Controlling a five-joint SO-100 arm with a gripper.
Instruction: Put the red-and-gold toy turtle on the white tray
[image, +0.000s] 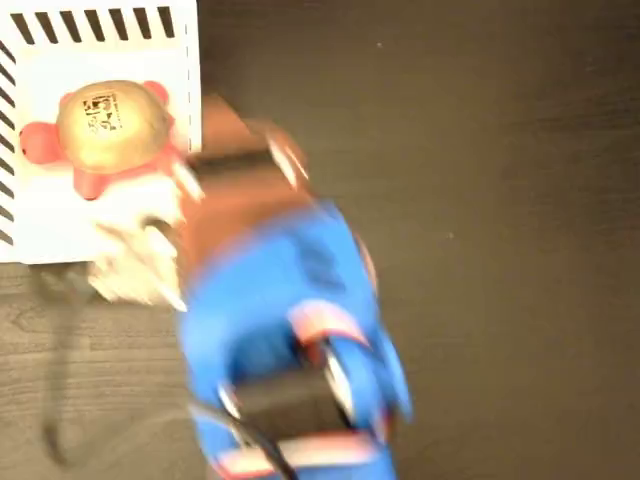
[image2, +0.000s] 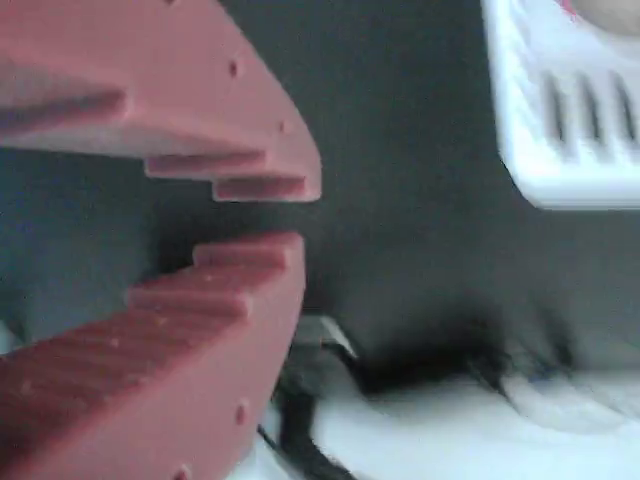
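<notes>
Toy turtle resting on a white tray, with a blurred blue robot arm beside it.

The red-and-gold toy turtle sits on the white tray at the fixed view's top left, its gold shell up and red legs splayed. The gripper, seen in the wrist view, holds nothing; its red jaws stand a narrow gap apart, over dark table just off the tray's slotted edge. The turtle looks light and soft, its shell probably slippery; the sides under the dome seem the best hold. Open table lies to the right.
</notes>
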